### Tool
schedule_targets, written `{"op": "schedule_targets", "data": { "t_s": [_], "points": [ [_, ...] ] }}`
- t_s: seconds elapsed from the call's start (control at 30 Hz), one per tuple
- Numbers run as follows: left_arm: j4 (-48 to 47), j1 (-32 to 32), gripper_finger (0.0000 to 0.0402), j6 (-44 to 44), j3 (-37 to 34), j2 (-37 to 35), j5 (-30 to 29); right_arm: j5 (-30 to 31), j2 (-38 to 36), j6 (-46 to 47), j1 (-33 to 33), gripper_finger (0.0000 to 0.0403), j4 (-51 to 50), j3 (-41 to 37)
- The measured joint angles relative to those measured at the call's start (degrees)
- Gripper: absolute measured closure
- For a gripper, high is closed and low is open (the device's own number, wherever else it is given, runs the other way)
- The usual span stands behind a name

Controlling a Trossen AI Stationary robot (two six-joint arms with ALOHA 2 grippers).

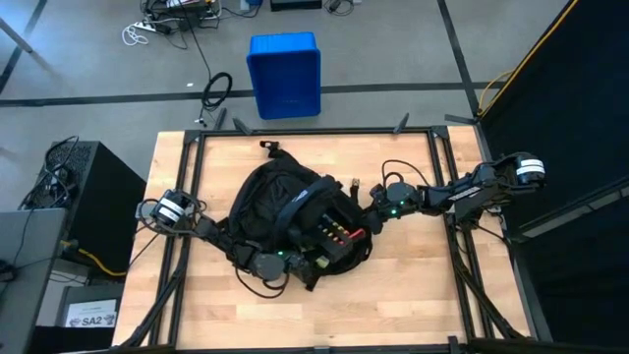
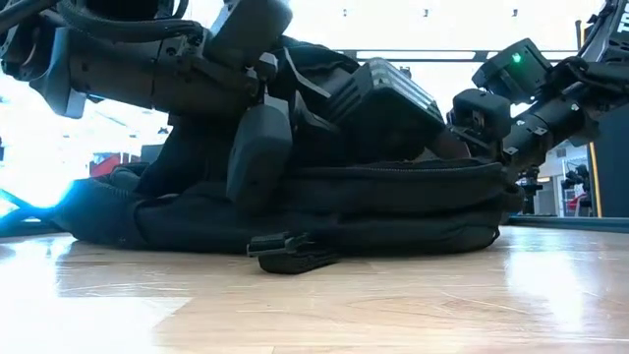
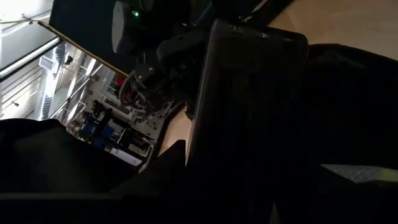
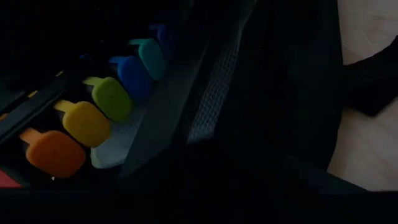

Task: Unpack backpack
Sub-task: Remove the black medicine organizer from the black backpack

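Clearly we are both at the backpack [image 1: 270, 211], which lies open mid-table. Our left gripper [image 1: 285, 258] is at its near edge, our right gripper [image 1: 366, 224] at its opening; whether either grips anything, we cannot tell. It looks soft and floppy, so we'd hold the flap's rim, then lift the markers [image 4: 93, 118].

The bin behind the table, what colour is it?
Blue; the bin shows best in the high view.
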Motion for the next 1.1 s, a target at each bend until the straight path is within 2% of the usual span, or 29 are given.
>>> {"op": "schedule_targets", "data": {
  "t_s": [0.43, 0.87, 1.1],
  "points": [
    [9.2, -1.0, 0.0252, -4.4, -0.9, 0.2, 1.6, -0.3, 0.0, 0.0, 0.0, 0.0241, 4.2, 0.0],
    [12.1, -1.0, 0.0262, -6.0, -1.6, 0.3, 4.9, -1.3, -0.1, -0.1, 0.2, 0.0239, 6.7, 0.0],
    [25.4, -1.0, 0.0262, -8.1, -8.7, 0.2, 5.5, -2.4, -0.1, -0.2, 2.0, 0.0241, 12.3, 0.1]
  ]
}}
